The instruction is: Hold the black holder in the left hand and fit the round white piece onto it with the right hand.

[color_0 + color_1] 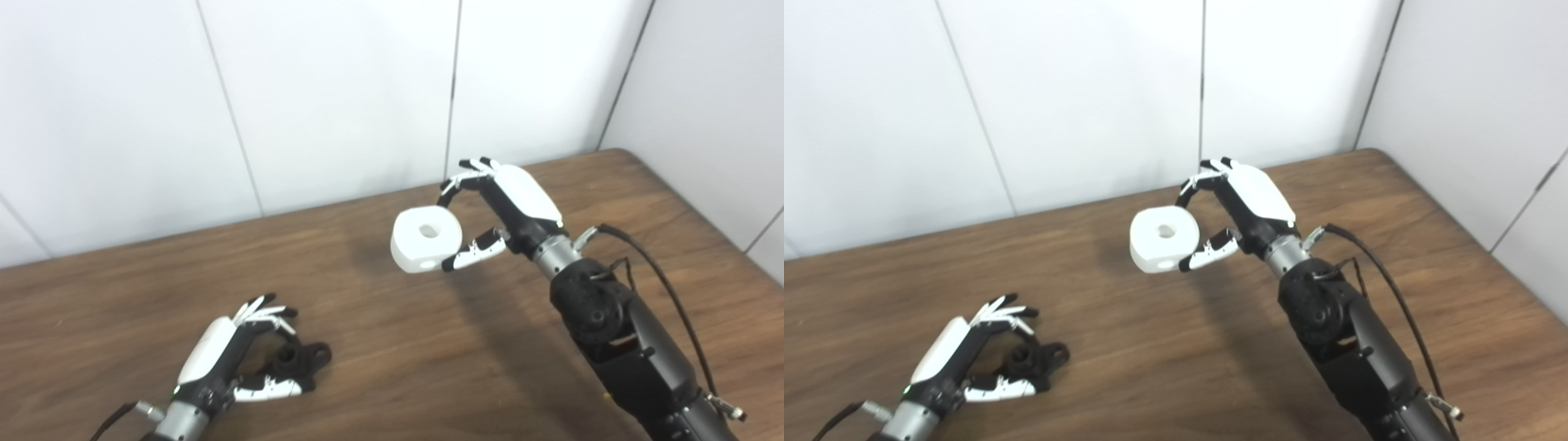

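One rounded white piece (holed)

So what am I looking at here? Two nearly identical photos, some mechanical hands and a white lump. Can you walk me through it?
These are two cameras side by side on a humanoid robot's head, so both show one scene from slightly different spots. The arms rise from the bottom edge. The right hand holds a round white piece with a hole in its top, lifted above the wooden table, pinched between fingers and thumb. The left hand is low by the table, its fingers and thumb curled around a small black holder; whether that is gripped firmly or lifted, I cannot tell. The two parts are well apart, not yet joined.
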`<state>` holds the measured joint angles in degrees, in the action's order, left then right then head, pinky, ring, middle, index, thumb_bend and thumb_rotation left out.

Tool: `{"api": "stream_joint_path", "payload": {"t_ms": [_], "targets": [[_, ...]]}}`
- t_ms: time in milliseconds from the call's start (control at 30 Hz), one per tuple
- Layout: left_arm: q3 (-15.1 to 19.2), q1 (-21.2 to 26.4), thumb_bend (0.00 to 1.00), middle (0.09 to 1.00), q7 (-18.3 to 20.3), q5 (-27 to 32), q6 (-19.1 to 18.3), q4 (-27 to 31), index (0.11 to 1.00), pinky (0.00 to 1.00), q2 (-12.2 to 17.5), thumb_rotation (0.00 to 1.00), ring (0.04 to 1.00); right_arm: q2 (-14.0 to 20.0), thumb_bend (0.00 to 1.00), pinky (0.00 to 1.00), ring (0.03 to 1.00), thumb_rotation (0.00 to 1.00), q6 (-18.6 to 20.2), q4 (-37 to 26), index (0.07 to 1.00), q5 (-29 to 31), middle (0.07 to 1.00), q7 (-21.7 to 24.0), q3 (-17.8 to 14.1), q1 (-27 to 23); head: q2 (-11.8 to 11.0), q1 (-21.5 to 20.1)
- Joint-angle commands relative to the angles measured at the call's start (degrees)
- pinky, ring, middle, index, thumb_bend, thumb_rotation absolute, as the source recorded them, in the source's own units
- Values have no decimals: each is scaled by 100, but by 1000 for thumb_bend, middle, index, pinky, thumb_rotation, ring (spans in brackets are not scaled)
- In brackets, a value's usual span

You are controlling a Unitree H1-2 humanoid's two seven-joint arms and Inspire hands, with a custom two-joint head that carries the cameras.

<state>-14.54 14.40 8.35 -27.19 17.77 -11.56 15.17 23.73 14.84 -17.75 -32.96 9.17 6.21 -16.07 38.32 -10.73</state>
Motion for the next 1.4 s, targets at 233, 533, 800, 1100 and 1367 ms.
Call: {"api": "stream_joint_path", "payload": {"t_ms": [233, 533, 800, 1100, 1367], "targets": [[-139, 72, 523, 810, -209, -143, -66, -334, 482, 1000, -188, 50, 970, -277, 525, 1000, 933, 144, 612, -1027, 482, 168, 745, 701, 63, -166, 80, 312], [-188, 75, 523, 814, -281, -240, -140, -347, 482, 1000, -283, 50, 970, -468, 523, 1000, 933, 142, 863, -1467, 481, 95, 745, 1159, 340, -196, 196, 605], [-262, 53, 523, 815, -286, -267, -280, -252, 482, 1000, -359, 50, 975, -614, 523, 1000, 931, 143, 912, -1563, 480, 120, 739, 1378, 533, -232, 282, 783], [-375, 34, 523, 815, -265, -274, -408, -91, 482, 1000, -386, 51, 975, -738, 524, 1000, 923, 142, 691, -1392, 481, 36, 739, 1396, 724, -256, 365, 1008], [-464, -3, 524, 818, -226, -265, -528, 89, 482, 1000, -421, 52, 979, -867, 523, 1000, 931, 143, 636, -1146, 481, -2, 741, 1380, 903, -406, 399, 1085]]}}
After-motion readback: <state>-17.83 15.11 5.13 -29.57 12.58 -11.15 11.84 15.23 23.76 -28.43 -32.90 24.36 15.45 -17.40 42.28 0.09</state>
